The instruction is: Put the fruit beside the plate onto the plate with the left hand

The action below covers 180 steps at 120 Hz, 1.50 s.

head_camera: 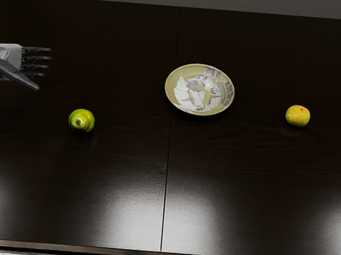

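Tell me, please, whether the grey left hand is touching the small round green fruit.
Apart. The head view shows the grey left hand, fingers open, up and left of the round green fruit, with bare dark table plainly between them.

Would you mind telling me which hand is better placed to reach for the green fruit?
Left. The left hand hovers open up-left of the green fruit; the right arm is out of view.

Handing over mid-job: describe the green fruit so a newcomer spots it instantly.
Find the patterned plate near the middle of the dark table, then look left and slightly nearer the camera. The green fruit lies there alone, below-right of the left robot hand. The other fruit, right of the plate, is yellow-orange.
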### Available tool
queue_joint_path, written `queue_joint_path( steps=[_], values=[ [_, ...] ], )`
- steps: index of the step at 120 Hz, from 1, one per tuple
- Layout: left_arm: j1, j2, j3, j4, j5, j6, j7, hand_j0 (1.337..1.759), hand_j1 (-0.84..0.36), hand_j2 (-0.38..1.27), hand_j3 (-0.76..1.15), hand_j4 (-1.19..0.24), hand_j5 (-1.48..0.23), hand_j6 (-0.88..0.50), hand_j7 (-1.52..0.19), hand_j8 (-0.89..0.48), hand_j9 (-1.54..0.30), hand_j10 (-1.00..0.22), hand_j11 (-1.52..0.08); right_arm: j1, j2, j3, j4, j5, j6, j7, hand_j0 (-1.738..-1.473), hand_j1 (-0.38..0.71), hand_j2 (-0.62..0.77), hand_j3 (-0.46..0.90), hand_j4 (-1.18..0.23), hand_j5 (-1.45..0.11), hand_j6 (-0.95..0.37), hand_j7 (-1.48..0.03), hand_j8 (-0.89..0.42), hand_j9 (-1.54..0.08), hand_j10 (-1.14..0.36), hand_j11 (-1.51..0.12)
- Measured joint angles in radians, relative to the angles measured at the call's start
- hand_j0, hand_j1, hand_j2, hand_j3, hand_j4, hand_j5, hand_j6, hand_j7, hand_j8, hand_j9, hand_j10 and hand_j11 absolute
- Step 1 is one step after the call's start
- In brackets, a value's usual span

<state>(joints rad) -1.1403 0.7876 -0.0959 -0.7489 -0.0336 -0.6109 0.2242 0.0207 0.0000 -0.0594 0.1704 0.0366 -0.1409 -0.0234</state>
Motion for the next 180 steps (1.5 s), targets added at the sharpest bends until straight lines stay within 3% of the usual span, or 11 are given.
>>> queue_joint_path(
  steps=[18,48,68,96,111,135,180],
  values=[
    [-0.034,-0.011,0.0,-0.009,0.044,0.0,0.021,1.657,0.35,0.0,0.0,0.0,0.0,0.0,0.0,0.0,0.0,0.0,0.0,-0.008,0.0,-0.002,0.001,0.0,0.0,-0.002,-1.657,-0.31,-0.01,0.0,-0.03,-0.04,-0.03,-0.04,-0.03,-0.04,-0.03,-0.04],
    [-0.128,-0.011,0.0,-0.099,0.492,0.0,0.036,1.658,0.35,0.0,0.0,0.0,0.0,0.0,0.0,0.0,0.0,0.0,0.0,-0.056,0.0,-0.004,0.001,0.0,0.001,-0.007,-1.658,-0.31,-0.01,0.0,-0.03,-0.04,-0.03,-0.04,-0.03,-0.04,-0.03,-0.04],
    [-0.122,0.008,-0.005,-0.169,0.609,0.0,0.062,1.658,0.35,0.0,0.0,0.0,0.0,0.0,0.0,0.0,0.0,0.0,0.0,-0.06,0.0,-0.004,0.001,0.0,0.001,-0.007,-1.658,-0.31,-0.01,0.0,-0.03,-0.04,-0.03,-0.04,-0.03,-0.04,-0.03,-0.04],
    [-0.111,0.108,0.055,-0.403,0.657,0.001,-0.081,1.658,0.35,0.0,0.0,0.0,0.0,0.0,0.0,0.0,0.0,0.0,0.0,-0.06,0.0,-0.004,0.001,0.0,0.001,-0.008,-1.658,-0.31,-0.01,0.0,-0.03,-0.04,-0.03,-0.04,-0.03,-0.04,-0.03,-0.04],
    [-0.1,0.124,0.094,-0.52,0.7,0.093,-0.14,1.658,0.35,0.0,0.0,0.0,0.0,0.0,0.0,0.0,0.0,0.0,0.0,-0.061,0.0,-0.004,0.001,0.0,0.001,-0.008,-1.658,-0.31,-0.01,0.0,-0.03,-0.04,-0.03,-0.04,-0.03,-0.04,-0.03,-0.04],
    [-0.074,0.112,0.11,-0.599,0.772,0.3,-0.182,1.658,0.35,0.0,0.0,0.0,0.0,-0.01,0.0,0.0,0.0,0.0,0.0,-0.061,0.0,-0.004,0.001,0.0,0.001,-0.007,-1.658,-0.31,-0.01,0.0,-0.03,-0.04,-0.03,-0.04,-0.03,-0.04,-0.03,-0.04],
    [0.008,0.018,0.113,-0.603,0.861,0.511,-0.201,1.658,0.35,0.0,0.0,0.0,0.0,-0.01,0.0,0.0,0.0,0.0,0.0,-0.061,0.0,-0.004,0.001,0.0,0.001,-0.008,-1.658,-0.31,-0.01,0.0,-0.03,-0.04,-0.03,-0.04,-0.03,-0.04,-0.03,-0.04]
  ],
)
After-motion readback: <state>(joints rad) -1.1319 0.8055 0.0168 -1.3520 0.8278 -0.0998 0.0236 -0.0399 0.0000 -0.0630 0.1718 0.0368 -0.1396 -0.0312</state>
